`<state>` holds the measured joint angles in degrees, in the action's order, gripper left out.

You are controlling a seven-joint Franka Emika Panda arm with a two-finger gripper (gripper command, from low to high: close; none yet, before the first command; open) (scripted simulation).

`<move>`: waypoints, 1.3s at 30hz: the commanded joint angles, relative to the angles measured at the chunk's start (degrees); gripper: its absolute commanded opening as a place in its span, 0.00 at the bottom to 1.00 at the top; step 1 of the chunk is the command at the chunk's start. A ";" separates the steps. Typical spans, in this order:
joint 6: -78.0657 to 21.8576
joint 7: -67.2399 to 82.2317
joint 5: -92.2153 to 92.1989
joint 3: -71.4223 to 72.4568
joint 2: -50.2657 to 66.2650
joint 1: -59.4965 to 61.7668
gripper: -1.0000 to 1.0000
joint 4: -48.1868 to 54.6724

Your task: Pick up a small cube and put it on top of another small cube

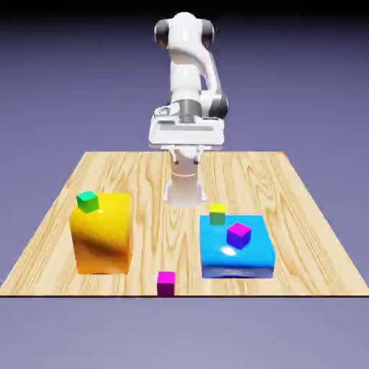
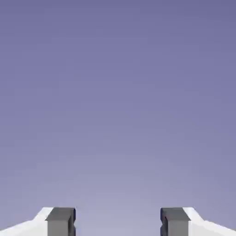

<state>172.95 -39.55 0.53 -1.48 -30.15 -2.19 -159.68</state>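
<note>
Nearest the camera, a small magenta cube (image 1: 166, 282) sits on the wooden worktop (image 1: 288, 187) at its front edge, between a tall orange block (image 1: 101, 234) on the exterior view's left and a low blue block (image 1: 236, 249) on the exterior view's right. On the orange block's top, at its far left corner, rests a small green cube (image 1: 87, 201). On the blue block's top, a small purple cube (image 1: 238, 234) sits turned at an angle. A small yellow cube (image 1: 218, 212) sits at the blue block's far edge; whether it rests on the worktop or on the block I cannot tell. My arm (image 1: 189, 79) rises well in from the worktop's far edge, its base not far from the yellow cube. My pincer (image 2: 118, 222) is spread wide and has hold of nothing: in the hand view my two grey fingertips (image 2: 61, 221) show far apart at the bottom edge, with only plain blue-violet backdrop (image 2: 118, 92) between and beyond them.
</note>
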 commanded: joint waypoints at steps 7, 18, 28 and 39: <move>-6.14 16.86 3.08 -8.62 14.54 -8.73 0.50 7.65; -15.78 43.36 7.92 -22.16 37.38 -22.45 0.50 19.66; -23.43 66.52 11.88 -33.54 58.14 -33.87 0.50 30.29; -23.03 66.58 11.74 -33.32 58.62 -33.58 0.00 30.38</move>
<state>149.86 27.04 12.26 -34.80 28.47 -35.77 -129.31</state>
